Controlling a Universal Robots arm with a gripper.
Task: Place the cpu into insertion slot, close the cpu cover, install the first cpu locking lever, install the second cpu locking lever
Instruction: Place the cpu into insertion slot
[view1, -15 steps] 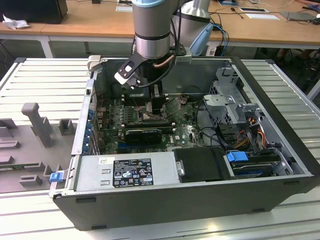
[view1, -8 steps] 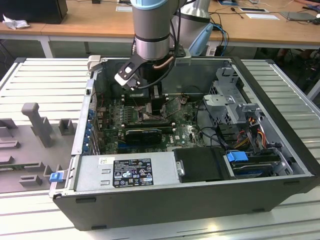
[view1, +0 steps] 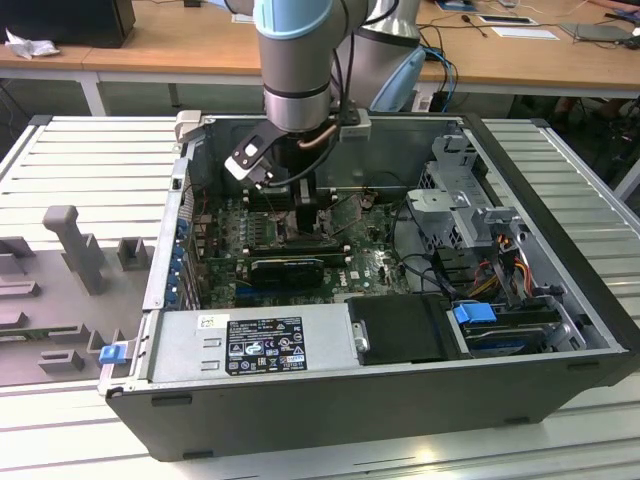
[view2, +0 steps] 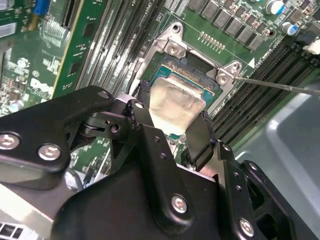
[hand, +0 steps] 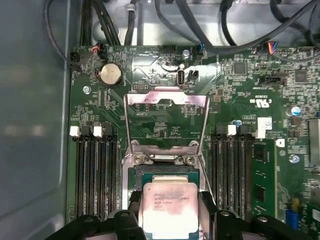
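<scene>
My gripper (hand: 169, 202) is shut on the cpu (hand: 168, 207), a silvery square chip with a black finger (hand: 131, 207) against each side. In the second wrist view the cpu (view2: 176, 106) sits in the gripper (view2: 172, 115) just over the insertion slot (view2: 192, 67); I cannot tell whether it rests in it. The insertion slot (hand: 167, 172) shows a dark frame beyond the chip. Swung up and open behind the slot is the cpu cover (hand: 167, 96). A thin locking lever (view2: 280, 86) sticks out beside the socket. In the exterior view the gripper (view1: 303, 212) reaches down inside the computer case (view1: 330, 395).
Long black memory slots (hand: 92, 175) flank the socket on both sides. Black cables (hand: 200, 30) hang near the board's far edge, beside a coin battery (hand: 110, 74). A black card (view1: 288, 270), a power supply (view1: 250, 345) and a drive cage (view1: 465, 200) crowd the case.
</scene>
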